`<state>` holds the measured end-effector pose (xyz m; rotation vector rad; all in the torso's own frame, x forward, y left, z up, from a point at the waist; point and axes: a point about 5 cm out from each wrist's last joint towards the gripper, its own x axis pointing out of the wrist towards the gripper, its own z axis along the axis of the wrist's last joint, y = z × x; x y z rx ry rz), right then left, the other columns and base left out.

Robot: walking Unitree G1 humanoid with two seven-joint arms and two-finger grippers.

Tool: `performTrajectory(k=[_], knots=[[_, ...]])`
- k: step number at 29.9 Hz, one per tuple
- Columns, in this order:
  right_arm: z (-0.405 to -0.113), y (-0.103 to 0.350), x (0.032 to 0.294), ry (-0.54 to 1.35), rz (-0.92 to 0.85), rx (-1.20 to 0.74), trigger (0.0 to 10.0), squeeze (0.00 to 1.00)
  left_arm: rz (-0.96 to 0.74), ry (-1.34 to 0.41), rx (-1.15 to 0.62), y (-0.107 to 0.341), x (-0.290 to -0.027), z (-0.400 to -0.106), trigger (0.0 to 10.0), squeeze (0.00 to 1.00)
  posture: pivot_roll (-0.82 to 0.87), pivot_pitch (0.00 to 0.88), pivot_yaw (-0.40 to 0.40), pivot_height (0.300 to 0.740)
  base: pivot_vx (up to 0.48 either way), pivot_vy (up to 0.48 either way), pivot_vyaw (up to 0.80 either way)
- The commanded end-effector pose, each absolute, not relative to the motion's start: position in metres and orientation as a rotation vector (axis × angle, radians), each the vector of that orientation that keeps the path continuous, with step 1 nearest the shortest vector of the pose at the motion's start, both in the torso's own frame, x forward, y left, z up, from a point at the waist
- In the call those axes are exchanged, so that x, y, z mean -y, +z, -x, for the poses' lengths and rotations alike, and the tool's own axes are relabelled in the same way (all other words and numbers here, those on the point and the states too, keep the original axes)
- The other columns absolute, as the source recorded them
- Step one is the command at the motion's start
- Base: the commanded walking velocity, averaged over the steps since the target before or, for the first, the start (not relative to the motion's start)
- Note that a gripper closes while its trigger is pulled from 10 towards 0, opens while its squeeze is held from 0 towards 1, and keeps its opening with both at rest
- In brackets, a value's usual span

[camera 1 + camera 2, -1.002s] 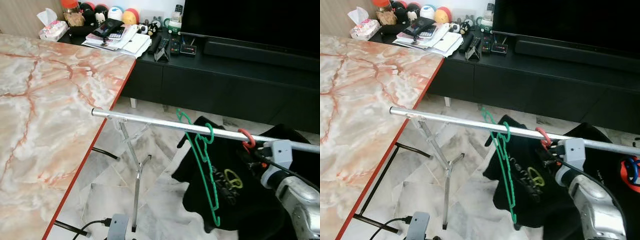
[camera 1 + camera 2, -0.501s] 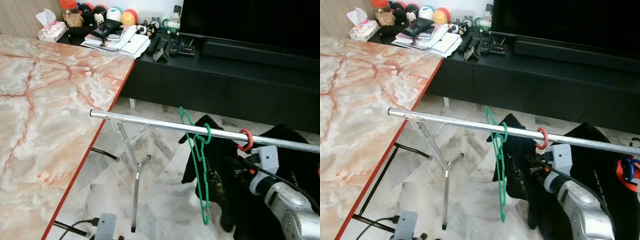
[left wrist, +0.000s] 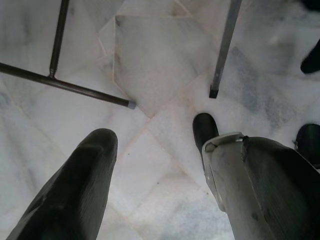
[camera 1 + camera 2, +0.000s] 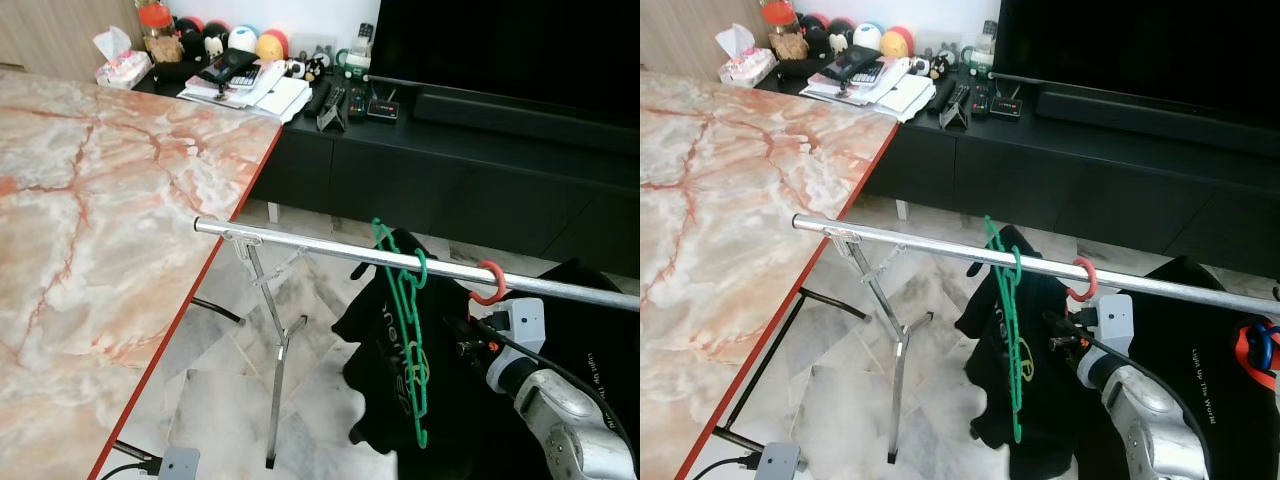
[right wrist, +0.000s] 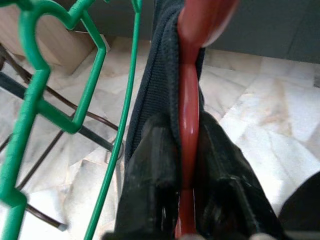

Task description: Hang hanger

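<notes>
A silver rail [image 4: 320,246] runs across in front of me on a tripod stand. A bare green hanger [image 4: 408,330] hangs on it by its hook. Right of that, the red hanger's hook [image 4: 488,283] sits over the rail, and a black shirt [image 4: 385,400] with yellow print hangs from it. My right gripper [image 5: 186,135] is shut on the red hanger's neck [image 5: 189,100] just below the rail, with shirt fabric pinched in too. Down at my side, my left gripper [image 3: 160,165] is open over the marble floor.
A marble table with a red edge [image 4: 215,260] fills the left. A black TV cabinet [image 4: 450,160] with remotes and papers stands behind the rail. The stand's legs [image 4: 278,370] are on the floor, and a white camera box is on my left arm. More hangers [image 4: 1255,345] sit at the rail's right end.
The camera has shifted a little. The black shirt and green hanger have swung under the rail. My right gripper stays shut on the red hanger, whose hook stays on the rail.
</notes>
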<state>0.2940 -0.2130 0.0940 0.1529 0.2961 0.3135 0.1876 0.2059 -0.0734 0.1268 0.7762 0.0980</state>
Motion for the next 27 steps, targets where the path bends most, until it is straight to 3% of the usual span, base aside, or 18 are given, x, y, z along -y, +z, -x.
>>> performTrajectory(k=[1,15,27], knots=[[-0.289,0.083,0.209,0.317,-0.157,-0.342,0.0,0.00,-0.129,0.094,-0.810,-0.078,-0.205,-0.179,10.0,0.00,0.00,0.139,-0.001,0.740,0.000,0.000,0.00],[-0.280,0.097,0.193,0.161,-0.238,-0.164,0.0,0.00,-0.148,0.062,-0.817,-0.079,-0.205,-0.178,10.0,0.00,0.00,0.112,0.009,0.740,0.000,0.000,0.00],[-0.265,0.118,0.195,-0.011,-0.300,-0.013,0.0,0.00,-0.143,0.041,-0.805,-0.078,-0.200,-0.180,10.0,0.00,-0.01,0.109,0.004,0.740,0.000,0.000,0.00]])
